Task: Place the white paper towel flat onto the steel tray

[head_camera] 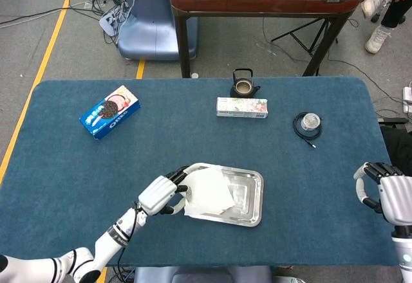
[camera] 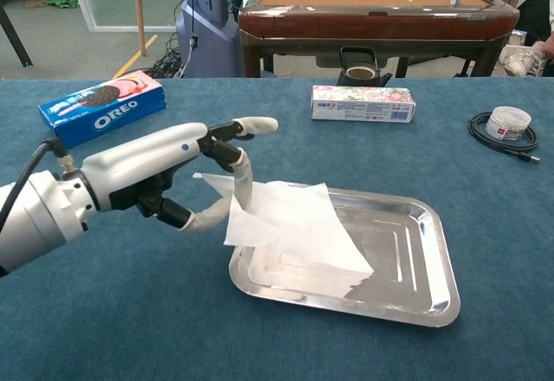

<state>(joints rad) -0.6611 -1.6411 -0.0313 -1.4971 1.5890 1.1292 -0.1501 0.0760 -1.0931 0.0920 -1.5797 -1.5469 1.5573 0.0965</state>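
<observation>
Blue table point(head_camera: 58, 167) | your left hand point(camera: 164, 173) pinches the towel point(camera: 290, 225) by its left edge, sheet draped over the left half of the tray point(camera: 424, 299), near corner sagging inside | your right hand point(head_camera: 386, 196) sits at the table's right edge, fingers curled on nothing | Oreo box point(camera: 104, 108) far left.

The left hand point(head_camera: 162, 194) pinches the white paper towel point(head_camera: 208, 193) over the steel tray point(head_camera: 250, 196) (its left part), while the right hand point(head_camera: 385, 196) hangs at the table's point(head_camera: 193, 128) right edge.
</observation>
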